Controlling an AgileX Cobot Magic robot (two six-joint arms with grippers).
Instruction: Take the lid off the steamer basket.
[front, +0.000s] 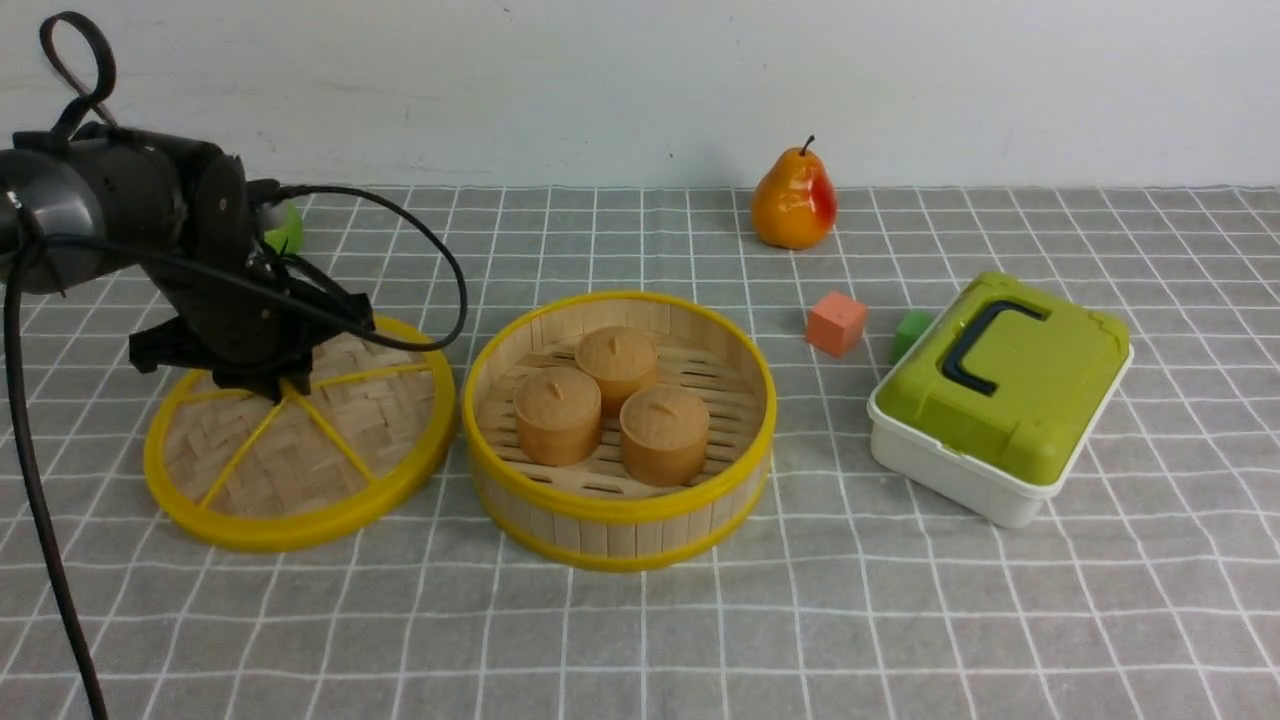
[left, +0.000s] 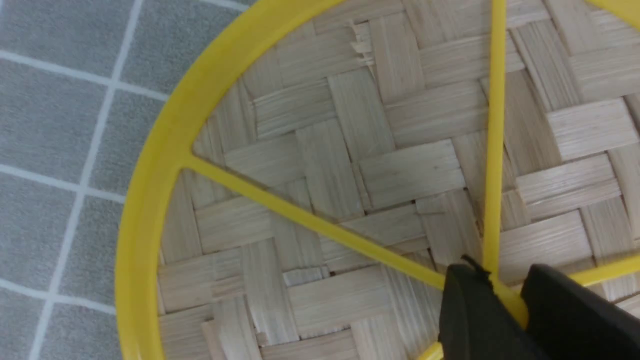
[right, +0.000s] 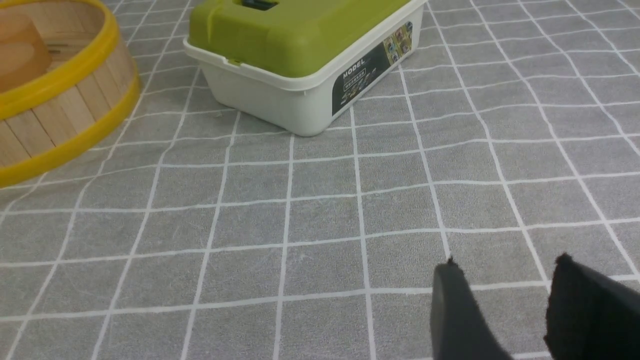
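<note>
Right gripper (right: 507, 261) hung with jaws apart over the checked cloth (front: 900, 620), steamer basket (front: 610, 512) stood uncovered holding three buns (front: 663, 432), lid (front: 300, 455) rested on the cloth just beside it at nine o'clock, left gripper (left: 501, 280) clamped on its centre knob, green-lidded box (front: 1000, 390) sat at three o'clock, pear (front: 793, 200) farther off at one o'clock.

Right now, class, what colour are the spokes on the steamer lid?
Yellow spokes on the lid; the left wrist view shows them best.

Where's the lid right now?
Front view: the lid sits on the checked cloth on the robot's left, right beside the open steamer basket, with the left gripper closed on its centre.
</note>
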